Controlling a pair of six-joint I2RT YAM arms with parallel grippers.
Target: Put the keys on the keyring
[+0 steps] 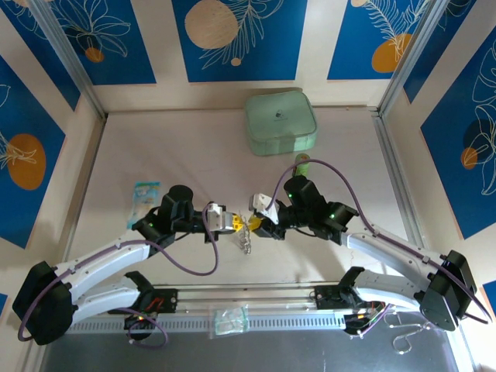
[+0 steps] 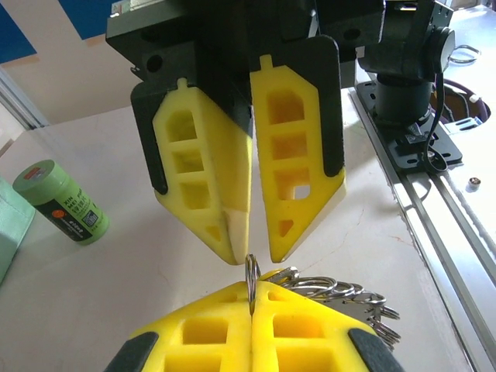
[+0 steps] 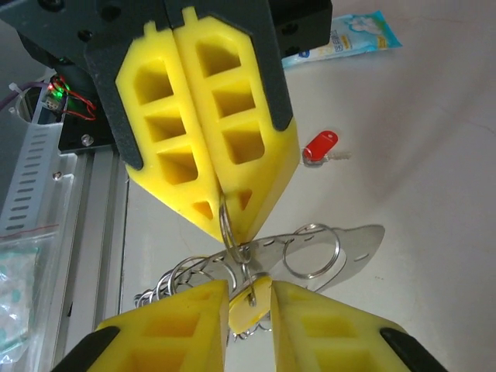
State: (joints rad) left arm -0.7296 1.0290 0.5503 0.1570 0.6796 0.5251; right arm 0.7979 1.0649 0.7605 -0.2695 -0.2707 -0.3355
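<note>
The silvery keyring (image 3: 353, 242), a flat metal piece carrying several small rings, hangs between my two grippers over the table's near middle (image 1: 245, 237). My left gripper (image 2: 253, 298) is shut on one small ring (image 2: 252, 273) that stands edge-on between its yellow fingers. The yellow-headed key (image 3: 249, 308) hangs from that ring by its hole. My right gripper (image 3: 248, 298) is open, its fingers parted either side of the yellow key's head. The red-headed key (image 3: 319, 146) lies loose on the table beyond. In the top view the left gripper (image 1: 226, 222) and right gripper (image 1: 259, 224) face each other tip to tip.
A pale green square case (image 1: 280, 122) sits at the back, with a green cylinder (image 1: 302, 164) lying in front of it. A blue-and-white packet (image 1: 145, 194) lies at the left. A clear plastic bag (image 1: 230, 319) rests on the metal rail at the near edge.
</note>
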